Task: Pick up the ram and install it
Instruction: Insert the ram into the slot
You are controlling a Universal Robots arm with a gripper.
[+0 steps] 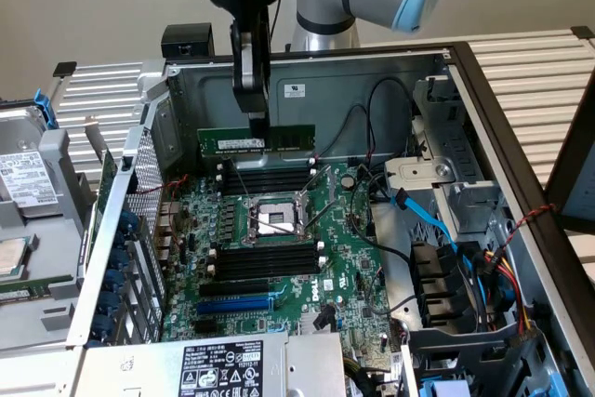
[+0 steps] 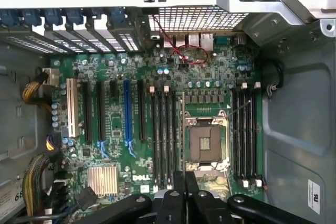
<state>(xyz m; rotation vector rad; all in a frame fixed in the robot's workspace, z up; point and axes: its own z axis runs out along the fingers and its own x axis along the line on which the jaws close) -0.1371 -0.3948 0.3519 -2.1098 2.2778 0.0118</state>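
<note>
In the exterior view the claw (image 1: 257,125) comes down from above into the open computer case (image 1: 390,67). Its fingers are closed on the upper edge of the ram (image 1: 223,140), near the middle, probably so that the stick hangs balanced. The ram stands on its long edge and lies level, parallel to the black memory slots (image 1: 270,177) just below it. It is not yet seated in any of them. These slots lie between the processor socket (image 1: 272,220) and the case's far wall.

In the wrist view the claw (image 2: 185,184) looks straight down on the motherboard (image 2: 105,77). Its dark fingers stand close together. The socket (image 2: 206,142) has slot banks on both sides, and the blue expansion slot (image 2: 127,114) is well apart.
</note>
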